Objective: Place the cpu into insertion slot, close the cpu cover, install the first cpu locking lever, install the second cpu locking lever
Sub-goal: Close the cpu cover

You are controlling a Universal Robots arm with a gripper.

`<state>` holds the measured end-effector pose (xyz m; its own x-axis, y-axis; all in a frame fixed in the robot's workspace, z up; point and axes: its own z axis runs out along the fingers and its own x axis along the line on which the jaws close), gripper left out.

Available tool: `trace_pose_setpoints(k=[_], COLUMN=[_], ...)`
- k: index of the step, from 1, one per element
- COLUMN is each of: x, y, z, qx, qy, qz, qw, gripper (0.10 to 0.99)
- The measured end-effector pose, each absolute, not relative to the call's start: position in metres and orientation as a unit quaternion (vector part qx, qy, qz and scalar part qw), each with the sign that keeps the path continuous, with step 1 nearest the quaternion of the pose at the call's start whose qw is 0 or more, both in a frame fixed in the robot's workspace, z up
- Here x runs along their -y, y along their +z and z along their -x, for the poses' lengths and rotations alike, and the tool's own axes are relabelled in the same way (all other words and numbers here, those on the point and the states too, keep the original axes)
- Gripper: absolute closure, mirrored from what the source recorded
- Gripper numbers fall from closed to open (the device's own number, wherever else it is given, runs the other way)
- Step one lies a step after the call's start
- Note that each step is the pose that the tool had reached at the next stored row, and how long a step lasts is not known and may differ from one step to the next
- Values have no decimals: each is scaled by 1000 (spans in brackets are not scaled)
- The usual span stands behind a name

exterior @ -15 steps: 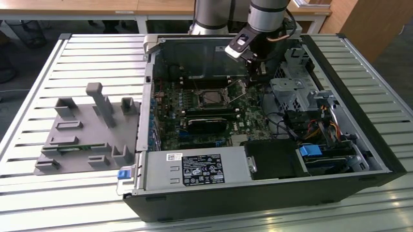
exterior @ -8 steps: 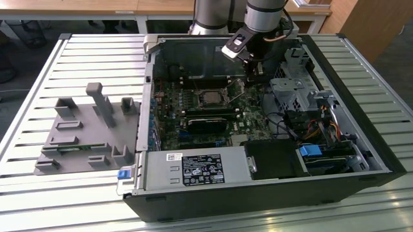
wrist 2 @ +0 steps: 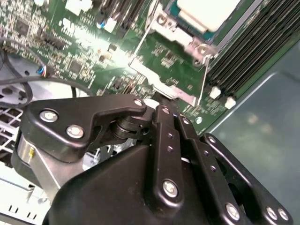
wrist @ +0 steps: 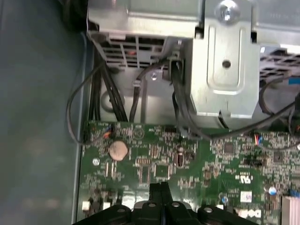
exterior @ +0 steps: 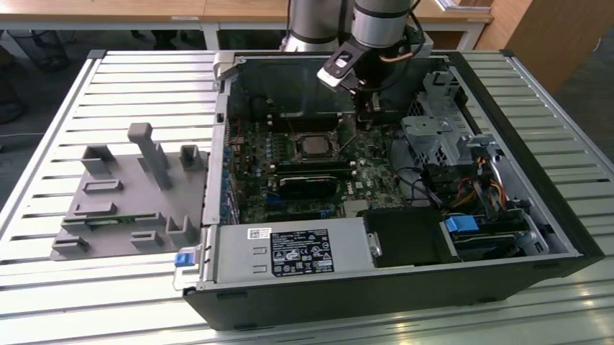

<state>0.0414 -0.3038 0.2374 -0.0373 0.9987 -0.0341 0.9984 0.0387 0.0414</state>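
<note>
Pale silvery square cpu (wrist 2: 206, 11) on green motherboard (wrist 2: 173, 61)

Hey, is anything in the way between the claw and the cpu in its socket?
Yes, the raised metal cover is in between. In the second wrist view the claw sits close to a silvery metal plate, with the cpu just beyond it.

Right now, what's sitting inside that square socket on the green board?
A flat, pale silvery cpu lies inside, with the metal cover bordering its edge in the second wrist view. Whatever lies under the chip cannot be seen, because the chip covers it.
</note>
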Motion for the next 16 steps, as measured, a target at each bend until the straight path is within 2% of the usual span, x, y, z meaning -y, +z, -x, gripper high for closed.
trace_pose_setpoints(k=[16], x=[304], y=[236], z=[-11], qx=[-720], qy=[3], qz=[-693], qw=[27], gripper=[980])
